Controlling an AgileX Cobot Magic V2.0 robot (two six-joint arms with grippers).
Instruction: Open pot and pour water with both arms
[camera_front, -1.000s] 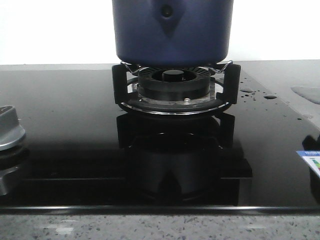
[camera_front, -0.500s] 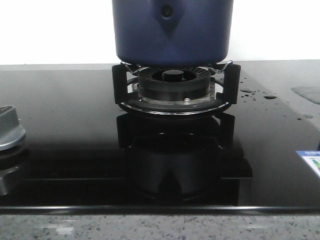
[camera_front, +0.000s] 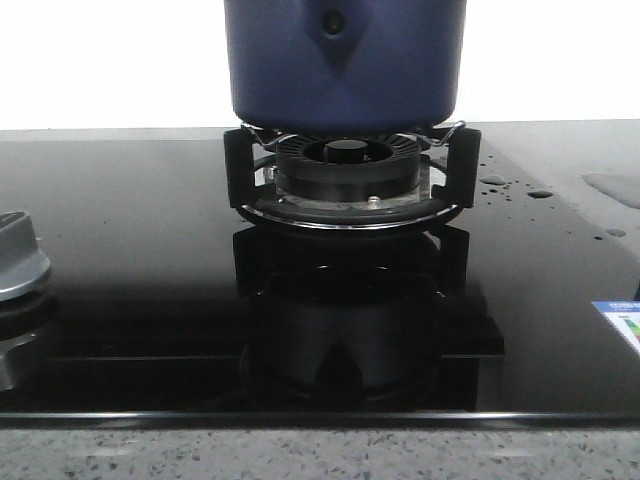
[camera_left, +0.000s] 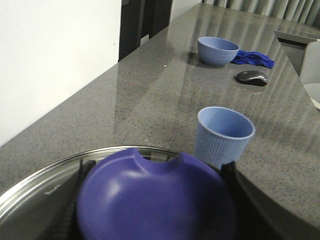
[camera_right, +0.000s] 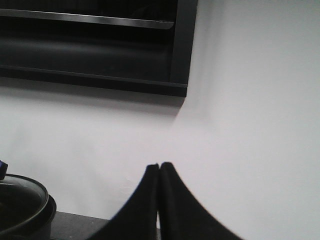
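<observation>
readable text: none | sticker (camera_front: 622, 325) on hob's right edge: blue band, coloured bars, print too small to read

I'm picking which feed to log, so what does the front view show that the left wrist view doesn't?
Only the front view shows the pot body on the black burner ring, the glass cooktop and a knob. Only the left wrist view shows the purple lid knob between the left gripper fingers, a ribbed blue cup, blue bowl and mouse. The speckled countertop appears in both.
</observation>
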